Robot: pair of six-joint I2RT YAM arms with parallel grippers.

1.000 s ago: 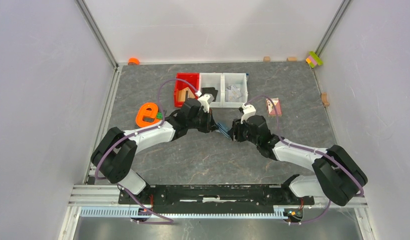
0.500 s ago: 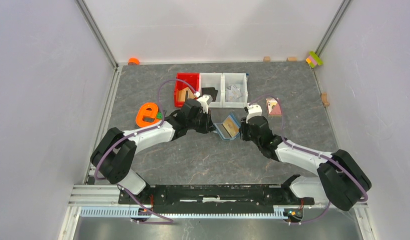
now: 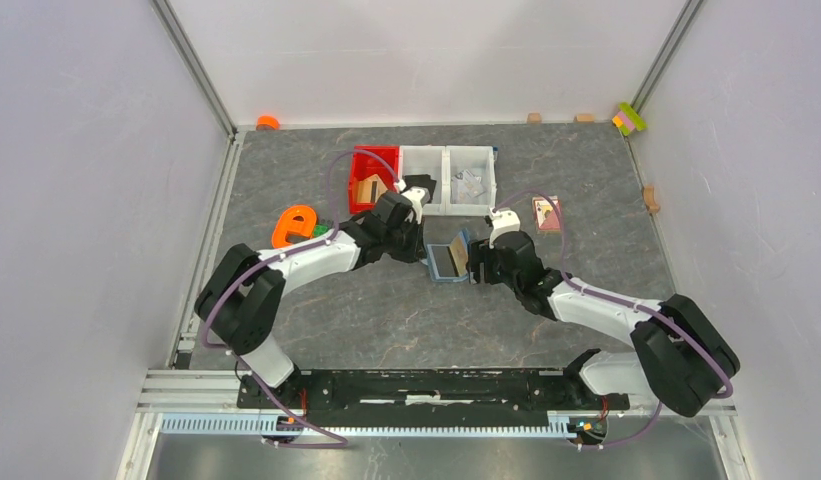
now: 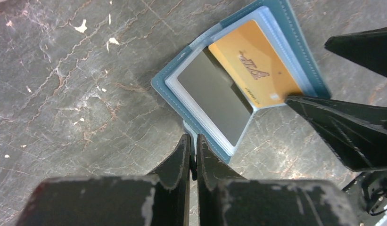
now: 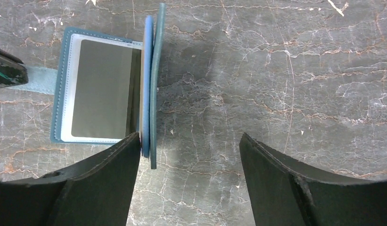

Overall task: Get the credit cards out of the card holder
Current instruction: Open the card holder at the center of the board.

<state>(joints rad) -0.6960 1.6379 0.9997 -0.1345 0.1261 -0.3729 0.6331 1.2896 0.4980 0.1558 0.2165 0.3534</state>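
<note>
Card holder (image 3: 448,262) lies open in the middle, btw ur arms. Left gripper (image 4: 193,155) is clenched on its tab; right gripper (image 5: 189,141) is released, jaws wide, astride the raised flap. Gold card (image 4: 255,77) isn't out yet imo. Next: pinch its edge w/ the right & slide it out.

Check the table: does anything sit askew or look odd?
The card holder is not lying flat: one half rests on the table with a grey card showing, the other stands on edge, holding a gold card. The left gripper pinches its tab; the right gripper is open around the raised half.
</note>
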